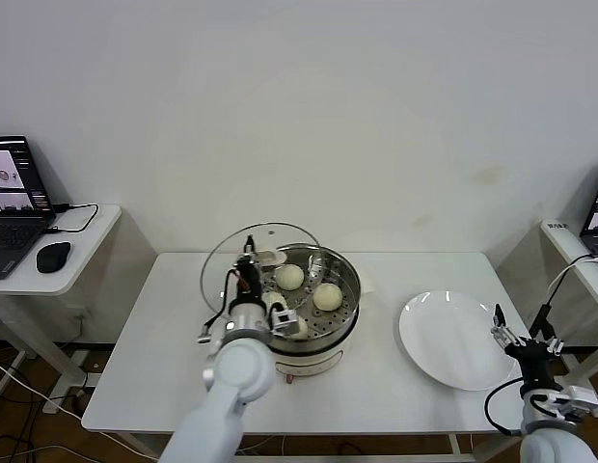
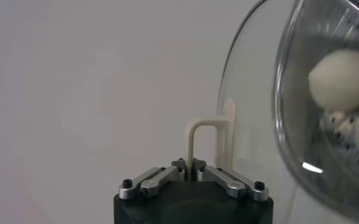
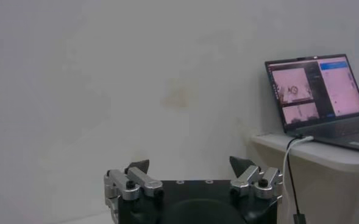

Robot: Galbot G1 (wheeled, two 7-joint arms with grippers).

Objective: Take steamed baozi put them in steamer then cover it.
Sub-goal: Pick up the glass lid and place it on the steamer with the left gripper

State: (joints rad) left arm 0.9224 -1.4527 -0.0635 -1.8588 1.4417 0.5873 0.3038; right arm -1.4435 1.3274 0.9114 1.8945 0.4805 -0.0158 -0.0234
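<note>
- Left gripper (image 1: 249,262) clamped on the cream handle of the cover (image 1: 243,253) (clear glass, metal rim), held tilted at frame centre.
- Steamer (image 1: 343,301): shiny perforated steel, smooth round steamed baozi (image 1: 327,296) inside.
- Right gripper (image 1: 524,344) jaws apart, lower right, beside the flat white plate (image 1: 444,338).

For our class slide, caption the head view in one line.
Left gripper holds the glass cover tilted beside the steamer of baozi.

Left gripper (image 1: 249,280) raised over table centre, fingers clamped together, arm reaching forward. Right gripper (image 1: 527,344) parked low at right, fingers (image 3: 139,165) spread wide.
</note>
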